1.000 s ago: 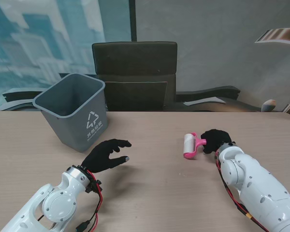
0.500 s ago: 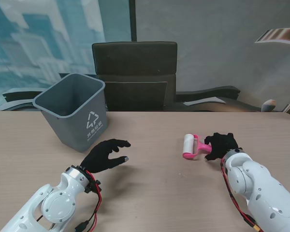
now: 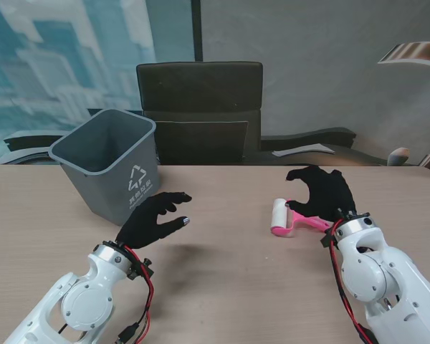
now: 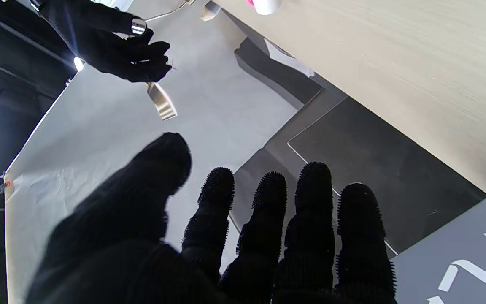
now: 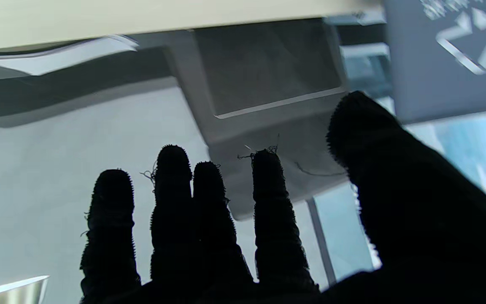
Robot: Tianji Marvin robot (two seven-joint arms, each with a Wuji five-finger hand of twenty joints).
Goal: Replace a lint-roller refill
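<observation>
Right hand (image 3: 324, 192) open | lint roller (image 3: 289, 217) handle end hidden

Right hand (image 3: 325, 192) let go of lint roller (image 3: 288, 217), lifted off it, fingers (image 3: 299, 174) spread, now farther from me. Pink handle exposed on bench (image 3: 229, 272). Left hand (image 3: 152, 219) raised slightly toward bin (image 3: 109, 163).
</observation>
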